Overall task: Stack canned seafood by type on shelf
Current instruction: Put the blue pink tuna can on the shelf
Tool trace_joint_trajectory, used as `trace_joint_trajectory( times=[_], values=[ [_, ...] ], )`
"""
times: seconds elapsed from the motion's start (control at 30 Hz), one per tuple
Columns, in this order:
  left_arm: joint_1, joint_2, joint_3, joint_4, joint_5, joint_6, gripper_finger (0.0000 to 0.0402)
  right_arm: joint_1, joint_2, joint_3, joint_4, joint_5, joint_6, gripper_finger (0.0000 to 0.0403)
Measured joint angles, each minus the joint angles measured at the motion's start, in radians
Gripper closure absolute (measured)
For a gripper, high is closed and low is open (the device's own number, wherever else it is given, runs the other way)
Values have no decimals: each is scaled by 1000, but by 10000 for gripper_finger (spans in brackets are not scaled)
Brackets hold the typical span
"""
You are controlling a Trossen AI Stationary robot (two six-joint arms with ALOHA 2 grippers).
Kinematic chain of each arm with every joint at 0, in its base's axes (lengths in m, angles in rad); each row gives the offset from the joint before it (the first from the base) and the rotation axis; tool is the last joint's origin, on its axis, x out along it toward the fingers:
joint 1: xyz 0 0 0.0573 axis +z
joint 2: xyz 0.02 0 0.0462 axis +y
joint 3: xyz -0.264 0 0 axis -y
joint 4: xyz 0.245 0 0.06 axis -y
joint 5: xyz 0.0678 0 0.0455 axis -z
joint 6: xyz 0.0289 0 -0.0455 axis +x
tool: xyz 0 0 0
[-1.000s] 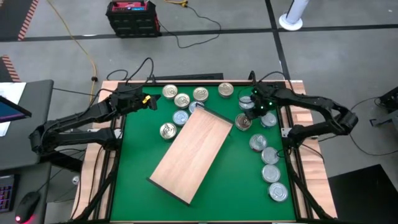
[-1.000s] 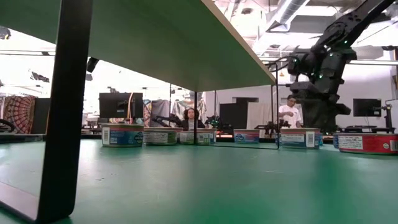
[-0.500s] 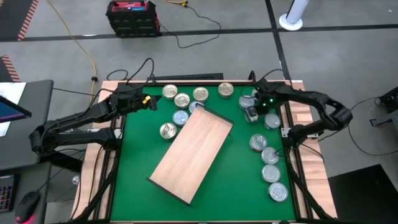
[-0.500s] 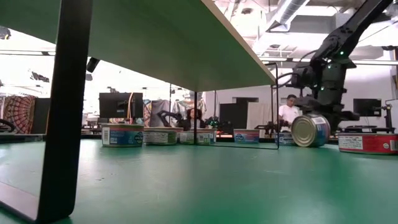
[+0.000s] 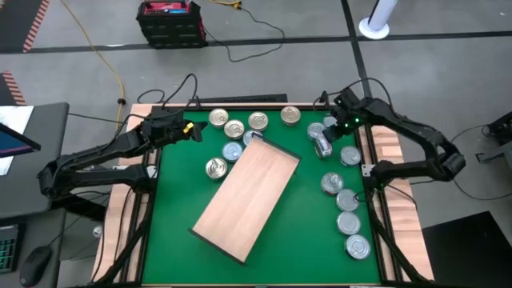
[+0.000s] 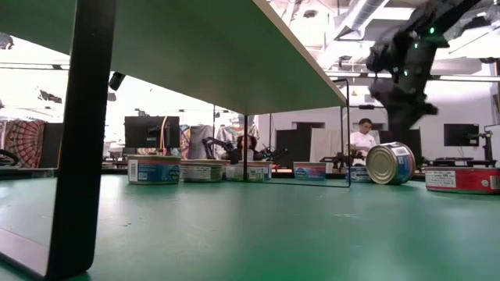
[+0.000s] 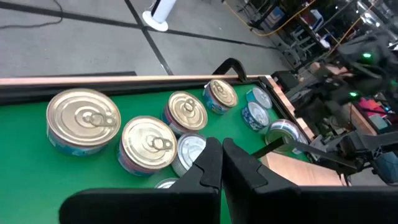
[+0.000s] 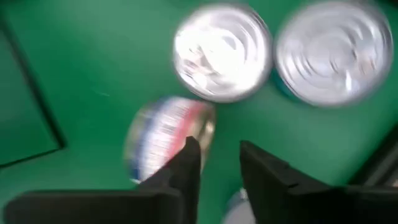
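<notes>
Gold-lidded tin (image 6: pixel 390 163) stands on edge on the bench, released; right end effector (image 5: pixel 346 122), now raised, empty, fingers slightly apart.

This is a robotics lab or workshop. The green desk (image 5: pixel 172 200) stands on a grey concrete floor (image 5: pixel 264 72) crossed by loose cables (image 5: pixel 256 36). Beyond the desk, the low view shows monitors (image 6: pixel 148 131), more robot arms, exposed ceiling ducts (image 6: pixel 363 12) and seated people (image 6: pixel 363 139) at workstations.
</notes>
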Motion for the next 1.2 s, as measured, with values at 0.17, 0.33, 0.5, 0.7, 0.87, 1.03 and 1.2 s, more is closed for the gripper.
trace_joint_trajectory(
  times=[0.17, 0.33, 0.5, 0.7, 0.87, 1.03, 1.2],
  values=[
    [0, 0, 0, 13, -23, 1, 378, 111, -17, 6, -9, -2, 39, 169],
    [0, 0, 0, 13, -38, 1, 343, 194, 5, 6, -28, 66, 145, 81],
    [0, 0, 0, 13, -39, 3, 320, 278, 10, 6, -40, 198, 206, 49],
    [0, 0, 0, 13, -39, 39, 310, 322, 19, -31, -4, 206, 256, 57],
    [0, 0, 0, 13, -39, 43, 310, 335, 42, -67, 28, 204, 289, 71],
    [0, 0, 0, 13, -39, 43, 310, 341, 44, -110, 103, 205, 301, 74],
    [0, 0, 0, 13, -14, 43, 310, 337, 45, -135, 130, 206, 300, 89]
  ],
)
